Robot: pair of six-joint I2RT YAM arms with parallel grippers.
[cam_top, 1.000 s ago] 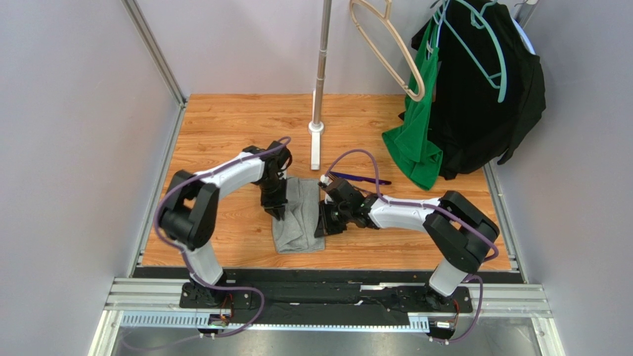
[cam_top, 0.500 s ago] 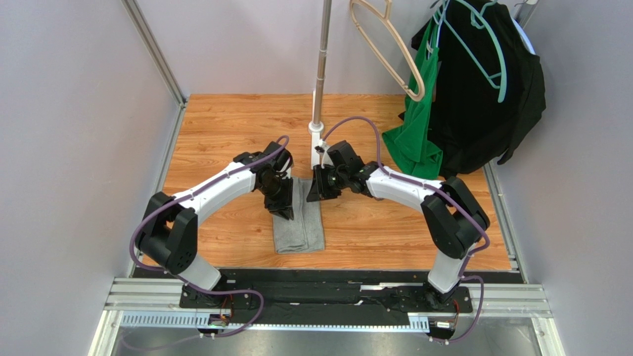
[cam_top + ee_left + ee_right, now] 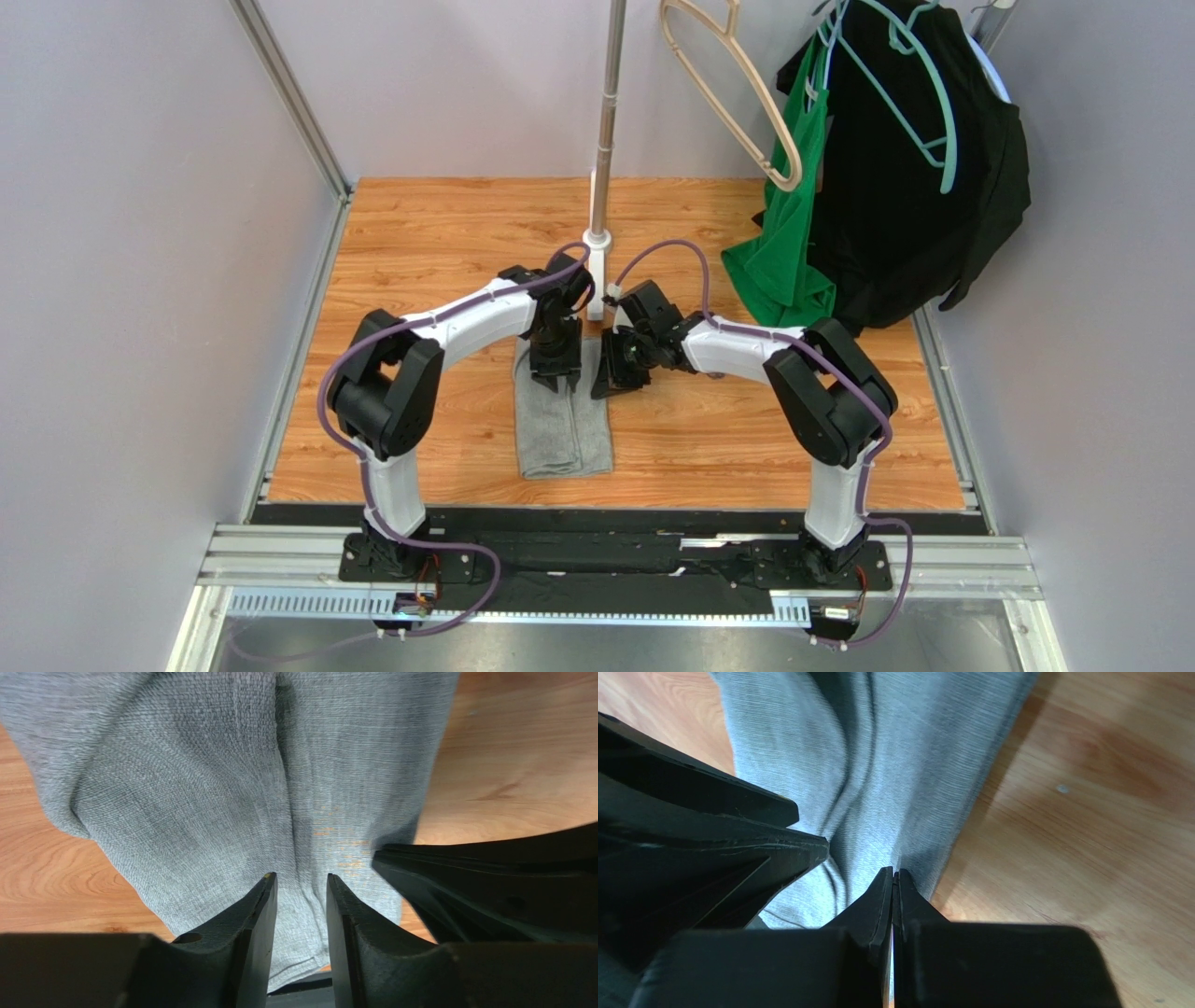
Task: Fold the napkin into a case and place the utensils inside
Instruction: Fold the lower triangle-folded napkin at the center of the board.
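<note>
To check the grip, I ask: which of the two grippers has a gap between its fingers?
The left gripper: its wrist view shows the grey napkin between its parted fingers. The right gripper has its fingers pressed together.

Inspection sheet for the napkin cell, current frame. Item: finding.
Surface: wooden tabletop, nothing spilled seen.
Job's things: napkin folded into a narrow strip; utensils not seen.
Clutter: stand pole, foot on the table.
Grippers: left gripper slightly open over the napkin; right gripper shut at its edge.
Cables: purple cables looped along both arms.
Surroundings: green garment and black garment hanging; grey walls.
</note>
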